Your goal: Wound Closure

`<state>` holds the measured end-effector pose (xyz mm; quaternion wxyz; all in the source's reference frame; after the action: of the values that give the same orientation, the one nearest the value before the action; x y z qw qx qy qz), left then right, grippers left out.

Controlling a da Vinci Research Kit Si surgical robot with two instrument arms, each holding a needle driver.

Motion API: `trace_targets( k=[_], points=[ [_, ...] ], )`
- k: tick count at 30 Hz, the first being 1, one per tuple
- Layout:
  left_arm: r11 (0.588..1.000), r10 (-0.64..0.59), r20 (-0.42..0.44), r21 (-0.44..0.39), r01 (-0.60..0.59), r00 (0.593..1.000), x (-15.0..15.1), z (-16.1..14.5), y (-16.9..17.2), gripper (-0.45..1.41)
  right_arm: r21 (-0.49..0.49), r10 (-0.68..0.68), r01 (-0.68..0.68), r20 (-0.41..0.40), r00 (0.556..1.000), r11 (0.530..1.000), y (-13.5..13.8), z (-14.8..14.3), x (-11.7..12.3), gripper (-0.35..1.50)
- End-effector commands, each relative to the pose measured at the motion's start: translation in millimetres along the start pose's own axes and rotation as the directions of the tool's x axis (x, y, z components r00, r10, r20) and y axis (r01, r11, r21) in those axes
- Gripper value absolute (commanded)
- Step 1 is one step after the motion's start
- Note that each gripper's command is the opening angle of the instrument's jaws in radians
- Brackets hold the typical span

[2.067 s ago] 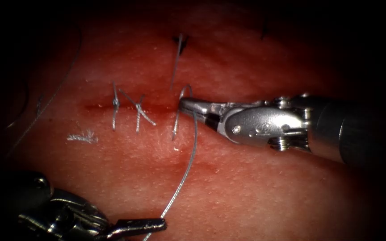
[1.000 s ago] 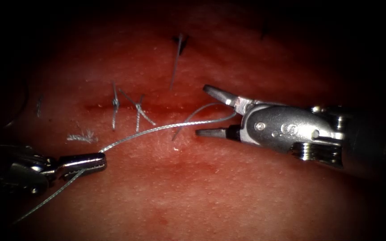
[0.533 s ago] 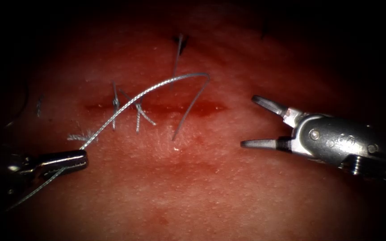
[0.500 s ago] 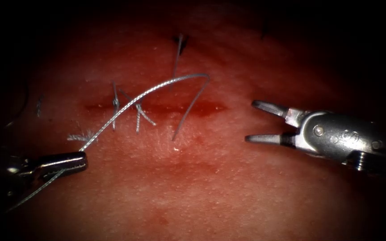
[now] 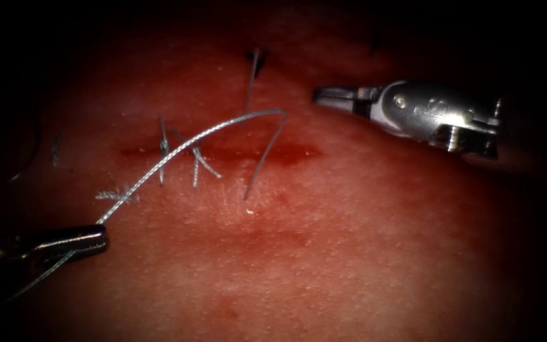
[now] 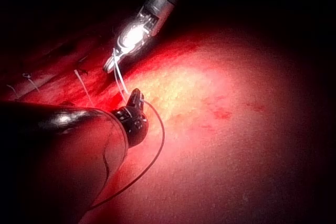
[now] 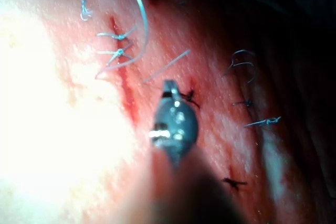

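Your left tool (image 5: 93, 237) sits low on the left of the cut, jaws clamped on the thread (image 5: 178, 142). Over the last two seconds it has carried that thread from below the wound out to the left, and in the last half second it has slipped a little lower and further left. From its jaws the thread rises across the two finished stitches (image 5: 178, 152), arches above the cut (image 5: 273, 153) and drops into the tissue (image 5: 349, 253) just below the cut line, where it enters the surface. The loop has kept its shape in this last half second, so the strand is not drawn tight.

I cannot make out the needle in these views, so I cannot tell you where it is or whether it is in the tissue.

Your right tool (image 5: 324, 95) held at the cut two seconds ago, then opened and backed away to the right. Now it has lifted to above and right of the cut, holding nothing, jaws looking nearly closed. The thread is therefore in your left tool alone, and the red fluid (image 5: 289, 153) lies uncovered along the cut's right end.
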<state>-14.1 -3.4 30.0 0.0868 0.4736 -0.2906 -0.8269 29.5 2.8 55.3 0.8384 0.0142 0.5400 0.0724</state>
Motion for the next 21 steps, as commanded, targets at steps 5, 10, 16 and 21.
trace_targets(
  k=[5, 10, 16, 21],
  points=[
    [0.999, -0.036, 0.002, 0.003, 0.036, 0.999, -0.7, 1.2, -0.1, -0.45, 0.036, -0.011, 0.014, -0.075, 0.997, 0.999, -2.0, 6.6, -0.5, -0.35],
    [0.997, -0.073, 0.044, 0.014, 0.072, 0.996, -1.3, 2.2, -0.3, -0.45, 0.089, -0.01, 0.029, -0.206, 0.979, 0.996, -3.4, 10.2, 1.1, -0.35],
    [0.994, -0.091, 0.271, 0.091, 0.068, 0.958, -4.2, 4.9, -0.8, -0.45, 0.089, -0.011, 0.033, -0.239, 0.971, 0.995, -4.7, 10.2, 1.8, -0.35],
    [0.992, -0.085, 0.375, 0.117, 0.044, 0.923, -8.0, 7.7, 0.3, -0.45, 0.082, -0.01, 0.032, -0.258, 0.966, 0.996, -5.1, 9.4, 1.8, -0.35]
  ],
)
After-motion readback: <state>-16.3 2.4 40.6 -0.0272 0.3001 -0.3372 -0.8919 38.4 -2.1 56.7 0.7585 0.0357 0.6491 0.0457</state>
